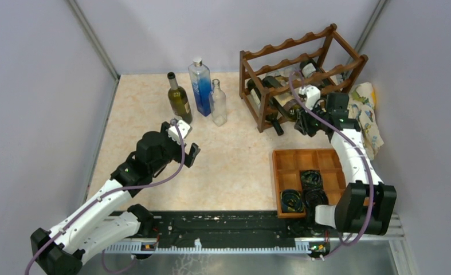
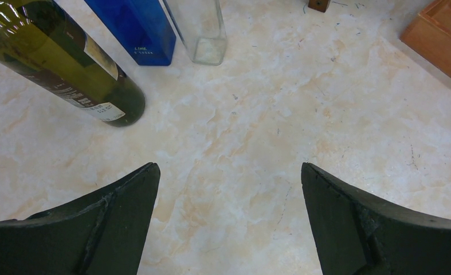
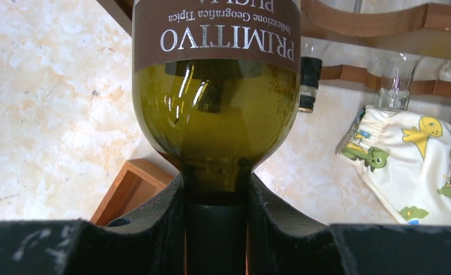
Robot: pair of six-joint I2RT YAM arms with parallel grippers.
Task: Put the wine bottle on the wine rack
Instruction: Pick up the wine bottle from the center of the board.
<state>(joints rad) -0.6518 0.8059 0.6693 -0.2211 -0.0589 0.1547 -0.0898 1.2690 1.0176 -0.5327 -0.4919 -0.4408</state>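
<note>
- While the right gripper (image 3: 216, 184) clamps the neck of the wine bottle (image 3: 214, 103), its two fingers (image 3: 168, 223) press on either side of the dark capsule, just below the shoulder.
- Wine bottle: green glass, brown label reading "PRIMITIVO", seen upside down from the right wrist view. The body points away from the wrist, toward the wine rack (image 1: 303, 71).
- Curved rack rails show behind the label. Cannot tell whether the body already rests on a rail, because the far end is hidden.
- From the top view, the right gripper (image 1: 308, 119) sits just in front of the rack's lowest tier, at the back right of the table (image 1: 234, 160).
- Other dark bottles (image 1: 269, 87) already lie in the rack.
- Left gripper (image 2: 228, 172): jaws spread wide, holding nothing, over bare marbled tabletop.
- Left gripper (image 1: 187, 148) is well apart from the rack, near the centre-left of the table.
- Three bottles stand upright in a close group at the back: a green bottle (image 1: 179, 98), a blue bottle (image 1: 200, 86) and a clear bottle (image 1: 218, 104).
- Wooden compartment tray (image 1: 295, 162) lies near the right arm's base, with coiled cables (image 1: 303, 192) in its nearer compartments.
- Dinosaur-print cloth (image 1: 371, 117) lies to the right of the rack, against the wall.
</note>
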